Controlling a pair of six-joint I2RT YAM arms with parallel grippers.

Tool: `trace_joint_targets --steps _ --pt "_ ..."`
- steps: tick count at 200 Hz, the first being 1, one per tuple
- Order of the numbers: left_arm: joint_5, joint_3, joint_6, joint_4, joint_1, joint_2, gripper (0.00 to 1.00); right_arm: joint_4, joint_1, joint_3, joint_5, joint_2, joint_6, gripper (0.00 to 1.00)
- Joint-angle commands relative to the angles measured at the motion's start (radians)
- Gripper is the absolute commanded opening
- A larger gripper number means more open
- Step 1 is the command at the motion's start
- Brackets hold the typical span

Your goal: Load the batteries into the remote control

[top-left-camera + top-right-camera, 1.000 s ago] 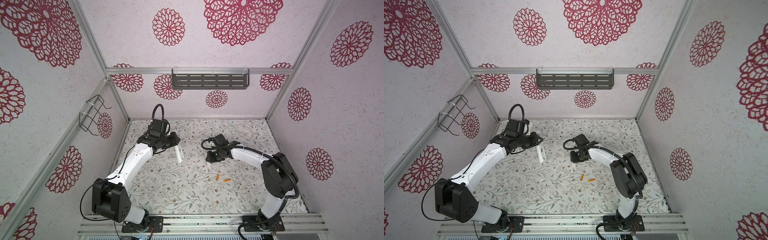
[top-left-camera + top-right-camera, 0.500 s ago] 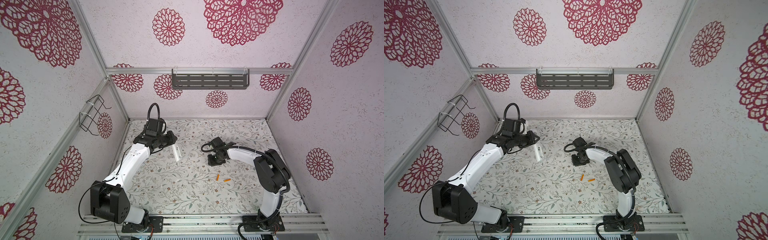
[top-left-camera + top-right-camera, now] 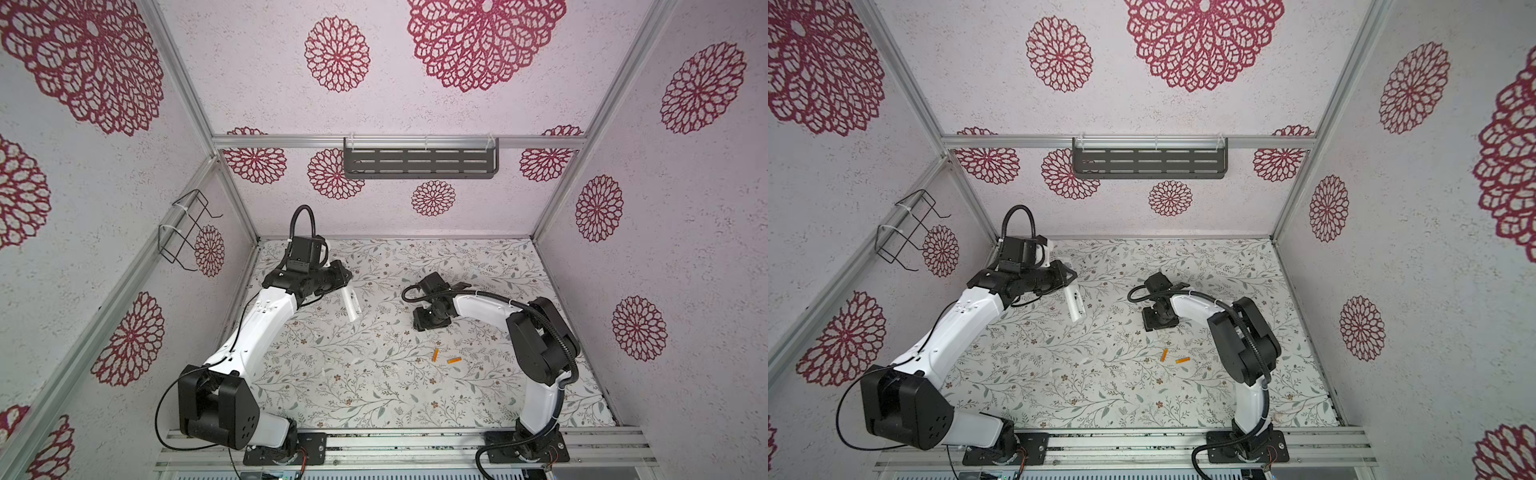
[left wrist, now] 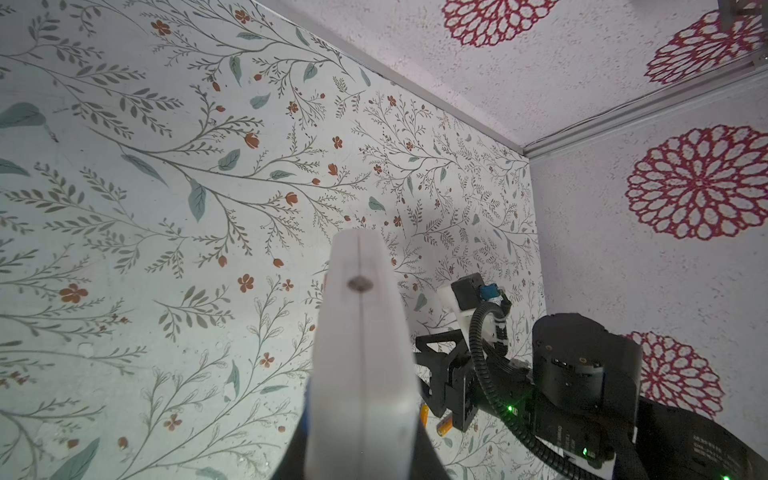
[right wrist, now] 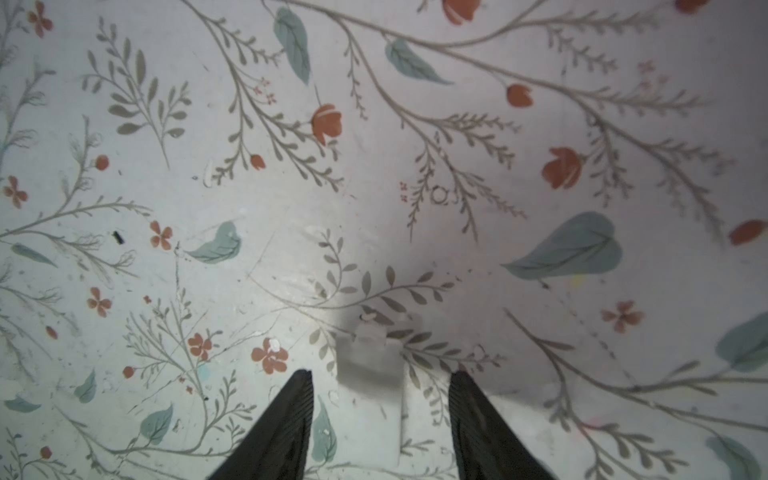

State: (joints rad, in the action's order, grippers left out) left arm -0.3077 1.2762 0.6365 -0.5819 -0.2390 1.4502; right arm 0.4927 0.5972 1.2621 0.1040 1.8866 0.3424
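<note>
Remote control (image 3: 351,305) was grasped at one end by the clenched left pincer (image 3: 337,279), at about 10 o'clock of the surface (image 3: 374,399). Both batteries (image 3: 435,354) lay near each other at 4 o'clock, untouched. The right pincer (image 5: 380,374) stood released above a small pale piece (image 5: 370,357).

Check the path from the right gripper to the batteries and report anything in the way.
Nothing visible. In both top views only bare table lies between the right gripper and the batteries. The remote, held in the left gripper, is well off to the side.
</note>
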Motion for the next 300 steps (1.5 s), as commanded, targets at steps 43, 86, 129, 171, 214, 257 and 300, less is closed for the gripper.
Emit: trace_joint_targets --steps 43,86,129,171,214,257,300 --pt "-0.058 -0.004 0.008 0.059 0.003 -0.014 0.0 0.08 0.004 -0.134 0.039 -0.274 0.092 0.56" --pt "-0.08 -0.044 0.031 0.106 -0.016 -0.015 0.0 0.096 0.006 -0.261 0.045 -0.381 0.145 0.55" --pt "-0.087 -0.064 0.052 0.144 -0.043 -0.008 0.0 0.108 0.017 -0.269 0.026 -0.365 0.146 0.55" --pt "-0.094 -0.077 0.055 0.157 -0.052 -0.017 0.0 0.086 0.036 -0.272 0.028 -0.306 0.141 0.52" --pt "-0.093 -0.097 0.055 0.16 -0.052 -0.037 0.0 0.059 0.046 -0.275 0.034 -0.249 0.136 0.49" --pt "-0.094 -0.103 0.051 0.155 -0.052 -0.047 0.0 0.042 0.049 -0.271 0.026 -0.21 0.138 0.47" --pt "-0.097 -0.101 0.052 0.16 -0.052 -0.04 0.0 0.039 0.052 -0.271 0.018 -0.184 0.129 0.38"
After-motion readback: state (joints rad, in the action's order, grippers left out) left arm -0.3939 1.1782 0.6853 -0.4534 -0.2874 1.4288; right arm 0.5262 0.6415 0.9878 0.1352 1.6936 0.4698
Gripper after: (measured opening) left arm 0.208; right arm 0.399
